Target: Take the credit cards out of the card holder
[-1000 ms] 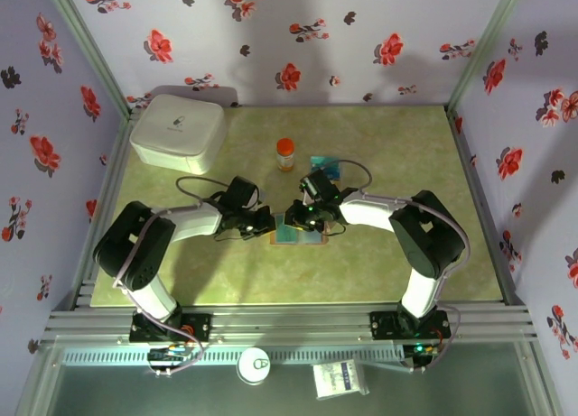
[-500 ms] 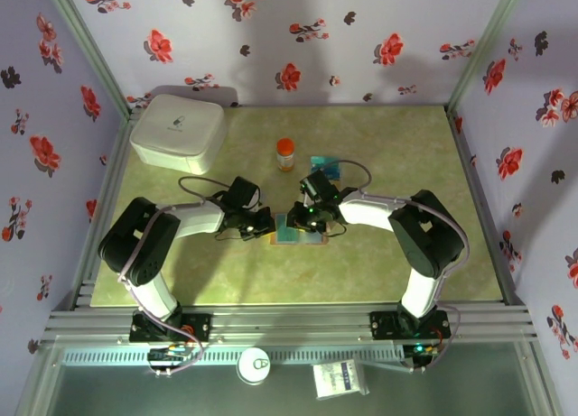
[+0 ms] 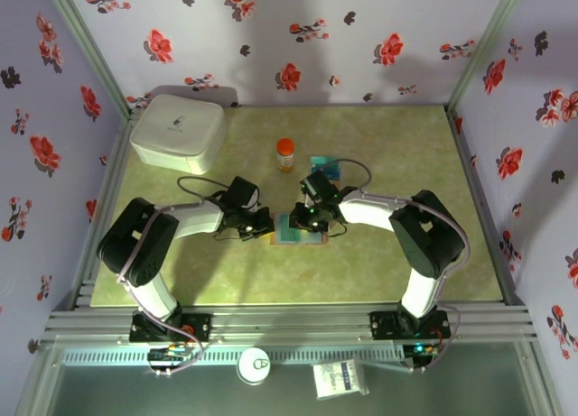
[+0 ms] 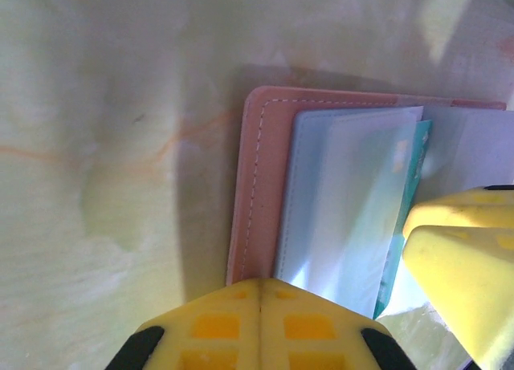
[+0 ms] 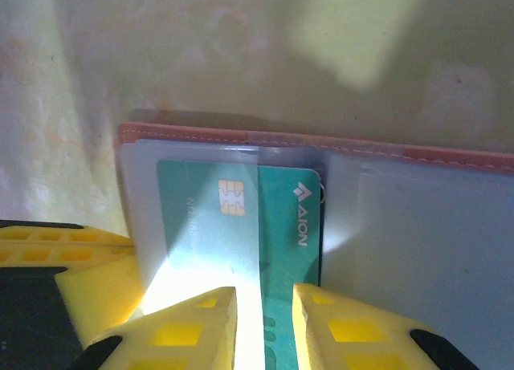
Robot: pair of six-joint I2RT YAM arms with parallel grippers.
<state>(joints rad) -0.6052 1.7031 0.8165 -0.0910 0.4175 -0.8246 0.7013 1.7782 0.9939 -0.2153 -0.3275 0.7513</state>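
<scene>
- table [image 3: 406,163], with the card holder [image 3: 312,236] lying open in the middle, between both arms
- left gripper [image 4: 259,294] has its fingers pressed together, right at the holder's edge
- right gripper [image 5: 263,306] has its fingers slightly apart, sitting over the teal card [image 5: 281,217]
- teal card is tucked in the holder's clear sleeve

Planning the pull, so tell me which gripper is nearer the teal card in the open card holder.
Right. The right gripper sits over an edge of the teal card, jaws slightly apart. The left gripper, shut, rests at the opposite edge of the card holder, off the card.
</scene>
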